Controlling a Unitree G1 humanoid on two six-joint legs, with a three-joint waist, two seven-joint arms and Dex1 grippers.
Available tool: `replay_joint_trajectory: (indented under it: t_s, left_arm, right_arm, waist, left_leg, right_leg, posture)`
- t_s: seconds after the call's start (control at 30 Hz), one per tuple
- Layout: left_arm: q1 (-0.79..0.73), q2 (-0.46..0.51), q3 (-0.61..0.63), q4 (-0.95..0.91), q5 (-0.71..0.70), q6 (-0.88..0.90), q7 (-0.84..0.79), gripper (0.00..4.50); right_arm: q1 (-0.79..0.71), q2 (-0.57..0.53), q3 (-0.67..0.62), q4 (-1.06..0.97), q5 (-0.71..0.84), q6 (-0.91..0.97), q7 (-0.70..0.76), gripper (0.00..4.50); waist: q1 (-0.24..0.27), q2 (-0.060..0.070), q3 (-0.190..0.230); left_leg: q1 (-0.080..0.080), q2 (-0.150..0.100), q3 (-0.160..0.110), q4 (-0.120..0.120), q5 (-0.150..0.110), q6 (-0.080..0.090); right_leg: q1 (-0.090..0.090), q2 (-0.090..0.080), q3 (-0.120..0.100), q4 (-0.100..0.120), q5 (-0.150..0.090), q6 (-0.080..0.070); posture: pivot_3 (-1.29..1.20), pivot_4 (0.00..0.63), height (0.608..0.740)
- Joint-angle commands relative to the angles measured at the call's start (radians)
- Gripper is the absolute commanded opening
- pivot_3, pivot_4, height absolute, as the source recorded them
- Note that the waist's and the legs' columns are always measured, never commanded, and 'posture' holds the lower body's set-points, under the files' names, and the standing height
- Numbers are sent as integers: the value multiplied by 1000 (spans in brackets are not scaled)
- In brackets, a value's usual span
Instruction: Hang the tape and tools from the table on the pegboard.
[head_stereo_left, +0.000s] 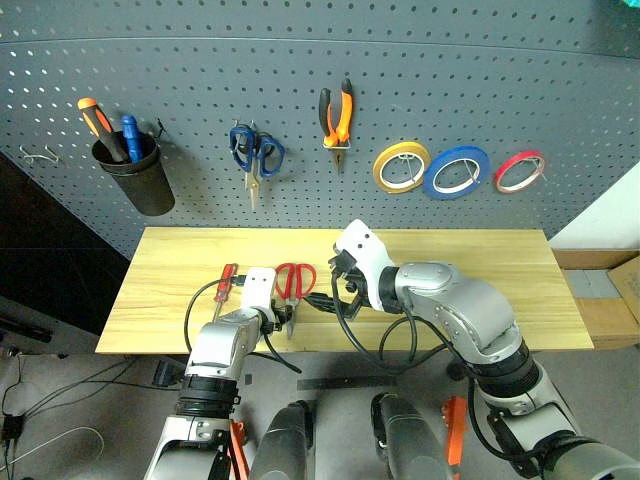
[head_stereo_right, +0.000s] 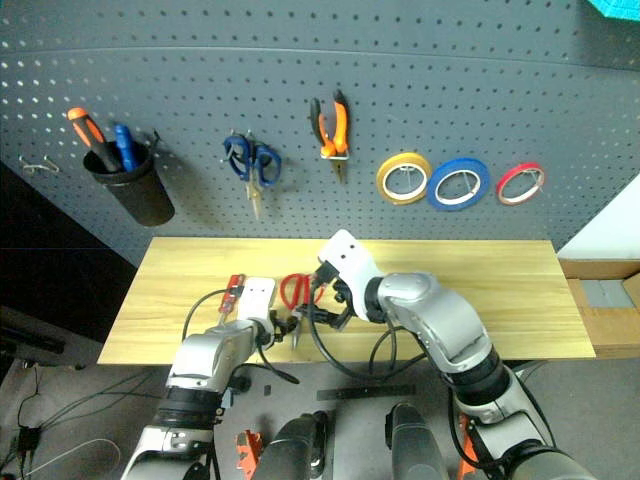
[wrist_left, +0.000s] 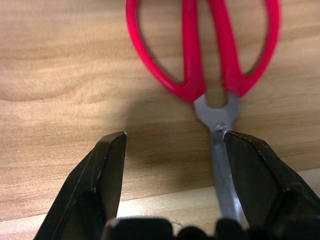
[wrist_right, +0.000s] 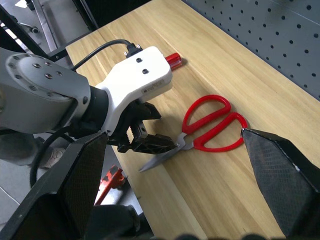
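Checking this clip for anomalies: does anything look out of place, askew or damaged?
Nothing damaged. The red-handled scissors and slim red-handled screwdriver still lie on the light wooden table, not on the dark grey pegboard.

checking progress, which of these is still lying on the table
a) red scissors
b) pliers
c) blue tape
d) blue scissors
a: the red scissors lie flat on the table by the open left gripper, while the pliers, blue tape and blue scissors hang on the pegboard.
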Motion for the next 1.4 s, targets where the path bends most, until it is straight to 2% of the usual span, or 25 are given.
replay_joint_trajectory:
  t_s: [0.03, 0.3, 0.4, 0.47, 0.93, 1.07, 1.17, 1.33, 1.4]
  left_arm:
    - [-7, -8, -37, 25, 23, -11, -8, 3312]
    - [-38, -11, -39, 89, 33, -39, -25, 3312]
    - [-63, -3, -57, 128, 48, -67, -38, 2817]
    - [-80, 6, -72, 148, 61, -81, -44, 2202]
    - [-103, 2, -92, 209, 89, -151, -58, 2202]
    - [-105, -18, -38, 179, 63, -160, -33, 2202]
    - [-99, -41, 17, 124, 27, -153, -30, 2777]
    - [-116, -58, 2, 100, 51, -92, -2, 4474]
    - [-129, -71, -1, 103, 54, -76, 9, 4474]
  right_arm:
    - [11, -7, -7, -54, 27, 5, 2, 4420]
    - [18, -4, -53, -50, 72, 36, -3, 4420]
    - [22, -12, -59, -49, 84, 39, -3, 4500]
    - [25, -18, -58, -53, 90, 40, -4, 4500]
    - [41, -34, -69, -66, 115, 50, -17, 4500]
    - [41, -39, -72, -72, 126, 53, -19, 4500]
    - [43, -43, -73, -74, 129, 55, -20, 4500]
    - [40, -49, -76, -76, 135, 59, -14, 4500]
    - [37, -53, -78, -79, 144, 64, -5, 4500]
  waist:
    - [0, 0, 0]
    - [0, 0, 0]
    - [0, 0, 0]
    - [0, 0, 0]
    - [0, 0, 0]
    - [0, 0, 0]
    - [0, 0, 0]
    - [0, 0, 0]
    - [0, 0, 0]
  left_leg:
    - [0, 0, 0, 0, 0, 0]
    - [0, 0, 0, 0, 0, 0]
    - [1, 0, 0, 0, 0, 0]
    - [1, 0, 0, 0, 0, 0]
    - [0, 0, 0, 0, 0, 0]
    - [0, 0, 0, 0, 0, 0]
    - [0, 0, 0, 0, 0, 0]
    - [-1, 0, 0, 0, 0, 0]
    - [-1, -1, 0, 0, 0, 0]
  right_leg:
    - [0, 0, 0, 0, 0, 0]
    - [1, 0, 0, 0, -3, 5]
    - [1, 0, 0, -1, -3, 5]
    - [1, 0, 0, -1, -3, 5]
    - [1, -1, 0, -1, -3, 5]
    - [1, -1, 0, -1, -3, 6]
    - [1, -1, 0, -2, -3, 6]
    - [0, -1, 0, -2, -3, 6]
    - [0, -1, 0, -2, -4, 6]
  posture:
    - [-92, 240, 740]
    - [-93, 242, 740]
    - [-93, 241, 740]
    - [-96, 240, 740]
    - [-100, 238, 740]
    - [-103, 239, 740]
    - [-100, 239, 740]
    - [-90, 235, 740]
    - [-89, 234, 740]
